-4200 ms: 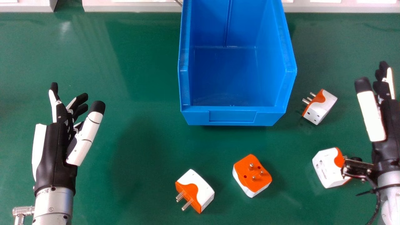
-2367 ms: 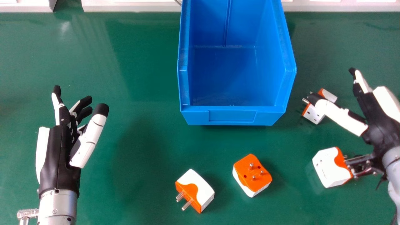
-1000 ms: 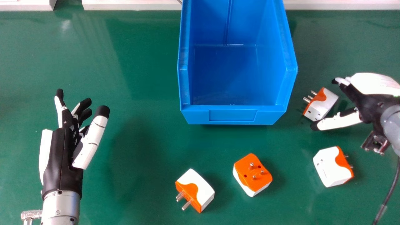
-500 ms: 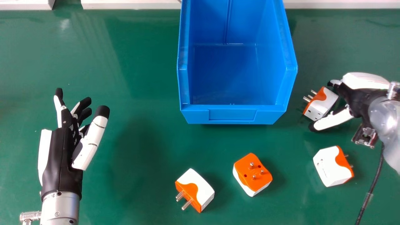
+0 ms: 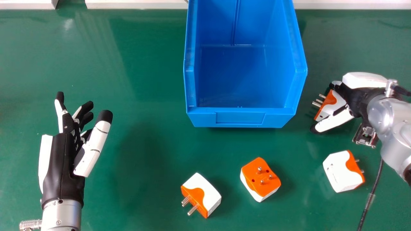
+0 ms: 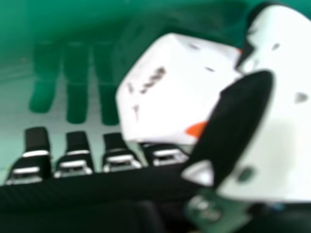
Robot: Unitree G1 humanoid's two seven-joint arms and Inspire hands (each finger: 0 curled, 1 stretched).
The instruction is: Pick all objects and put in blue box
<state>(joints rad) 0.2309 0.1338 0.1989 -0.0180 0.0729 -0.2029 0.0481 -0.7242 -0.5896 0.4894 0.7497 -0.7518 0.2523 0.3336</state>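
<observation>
Your right hand (image 5: 356,96), thumb and fingers apart, straddles the first adapter (image 5: 335,100) at the blue box's (image 5: 240,118) four o'clock. Expect it light, stiff, slick; grip its sides, clear of the prongs (image 5: 316,104). Nothing blocks your way in. Second adapter (image 5: 339,171) lies toward five, third adapter (image 5: 260,179) six, fourth adapter (image 5: 201,194) nearly seven; left hand (image 5: 62,160), eight.

My right fingers (image 5: 335,120) are black and white, the boxy plastic plug adapters (image 5: 207,192) white with curved orange patches, the open plastic box (image 5: 240,118) blue, the tabletop (image 5: 144,160) green.
</observation>
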